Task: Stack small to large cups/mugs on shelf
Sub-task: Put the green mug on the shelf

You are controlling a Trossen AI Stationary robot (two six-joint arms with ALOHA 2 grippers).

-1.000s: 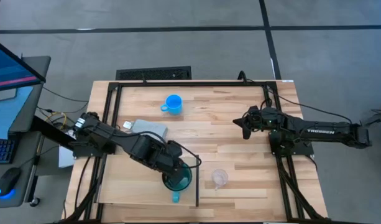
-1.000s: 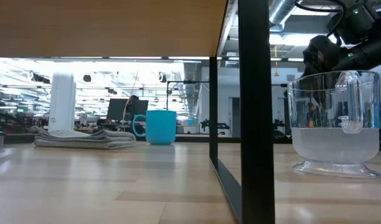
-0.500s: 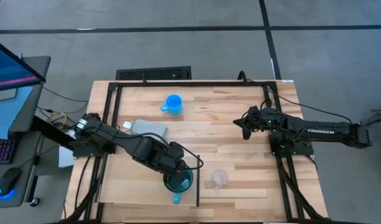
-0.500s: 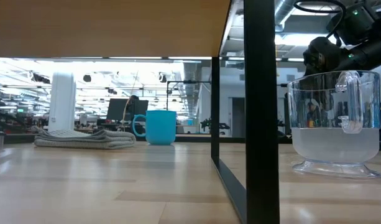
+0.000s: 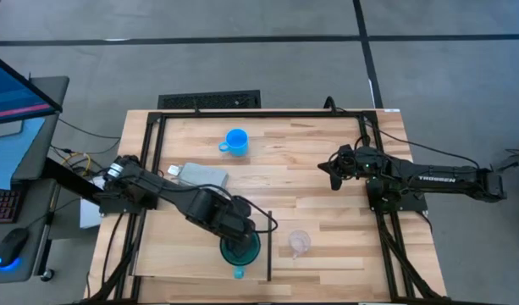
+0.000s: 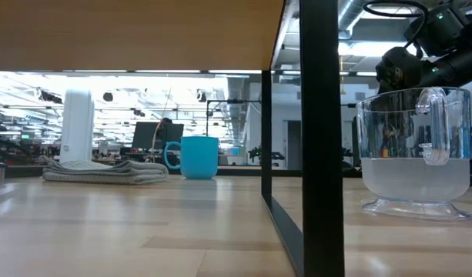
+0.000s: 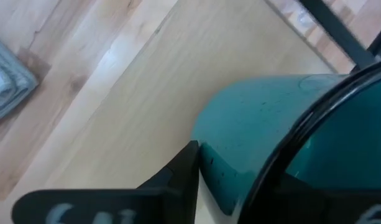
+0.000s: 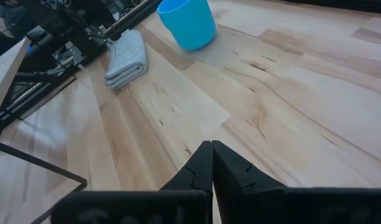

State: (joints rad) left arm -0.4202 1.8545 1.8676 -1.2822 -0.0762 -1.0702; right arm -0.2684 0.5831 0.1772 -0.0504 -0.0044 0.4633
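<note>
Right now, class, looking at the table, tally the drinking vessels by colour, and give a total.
Bright-blue mug: 1
Teal-green mug, held by the left gripper on the shelf: 1
Clear cup: 1
Total: 3

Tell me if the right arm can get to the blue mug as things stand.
Probably yes. The right gripper waits shut over bare tabletop, and nothing stands between it and the blue mug. The left gripper is busy with the teal mug, well clear of that path.
</note>
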